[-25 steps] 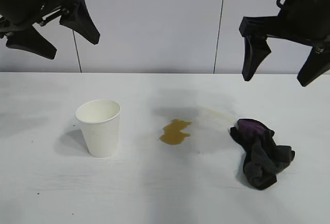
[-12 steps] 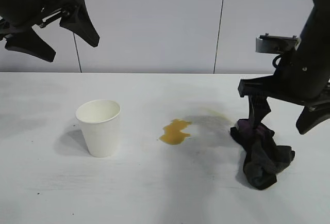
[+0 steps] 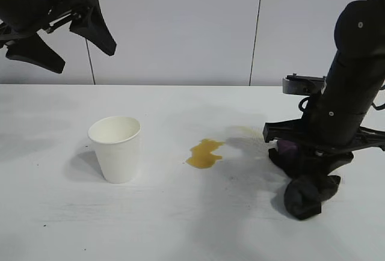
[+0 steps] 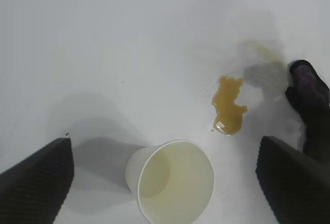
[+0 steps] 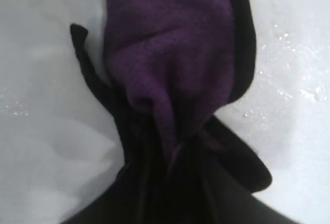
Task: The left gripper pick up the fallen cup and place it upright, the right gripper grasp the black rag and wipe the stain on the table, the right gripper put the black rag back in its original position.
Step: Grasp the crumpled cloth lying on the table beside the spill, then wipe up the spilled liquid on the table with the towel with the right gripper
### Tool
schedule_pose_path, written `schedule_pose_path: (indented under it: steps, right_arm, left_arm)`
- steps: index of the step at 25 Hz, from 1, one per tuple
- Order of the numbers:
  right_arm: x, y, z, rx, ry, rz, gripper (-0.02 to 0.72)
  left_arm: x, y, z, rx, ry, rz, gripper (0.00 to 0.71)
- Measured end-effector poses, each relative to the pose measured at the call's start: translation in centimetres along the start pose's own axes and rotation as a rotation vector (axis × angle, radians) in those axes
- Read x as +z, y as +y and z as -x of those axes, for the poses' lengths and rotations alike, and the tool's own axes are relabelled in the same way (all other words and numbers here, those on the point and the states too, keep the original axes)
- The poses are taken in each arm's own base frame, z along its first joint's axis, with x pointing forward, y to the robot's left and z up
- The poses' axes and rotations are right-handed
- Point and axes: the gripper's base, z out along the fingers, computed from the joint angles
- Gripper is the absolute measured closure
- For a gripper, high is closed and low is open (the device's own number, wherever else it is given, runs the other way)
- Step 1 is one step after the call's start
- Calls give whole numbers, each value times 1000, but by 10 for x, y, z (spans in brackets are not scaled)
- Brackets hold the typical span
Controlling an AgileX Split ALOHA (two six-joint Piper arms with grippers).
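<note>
On the black rag [image 3: 308, 190], right gripper [image 3: 313, 156], seemingly touching.

No legible text, labels, brand marks, numbers or signs in any view: the cup [image 3: 115, 148], the black rag [image 3: 307, 186] and the table [image 3: 180, 225] carry no markings.

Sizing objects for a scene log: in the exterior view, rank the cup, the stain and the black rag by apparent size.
1. Black rag, though the right gripper hides part of it.
2. Cup, close to the rag, so that order is unsure.
3. Stain, clearly smallest.
</note>
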Motion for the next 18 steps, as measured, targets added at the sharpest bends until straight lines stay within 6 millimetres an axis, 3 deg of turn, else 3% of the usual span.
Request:
schedule_pose_path:
  steps: [3, 6, 11, 13, 18]
  right_arm:
    - [-12, 6, 9, 31, -31, 46, 589]
    - [-40, 18, 37, 37, -128, 125, 589]
    - [-73, 55, 71, -49, -230, 203, 589]
    - [-68, 76, 74, -94, -220, 218, 589]
    - [-24, 124, 64, -196, -124, 223, 589]
  left_arm:
    - [0, 0, -1, 1, 6, -2, 16]
    - [0, 0, -1, 1, 7, -2, 16]
    - [0, 0, 0, 1, 6, -2, 16]
    - [0, -1, 0, 2, 5, -3, 16]
    - [0, -1, 0, 2, 5, -3, 16]
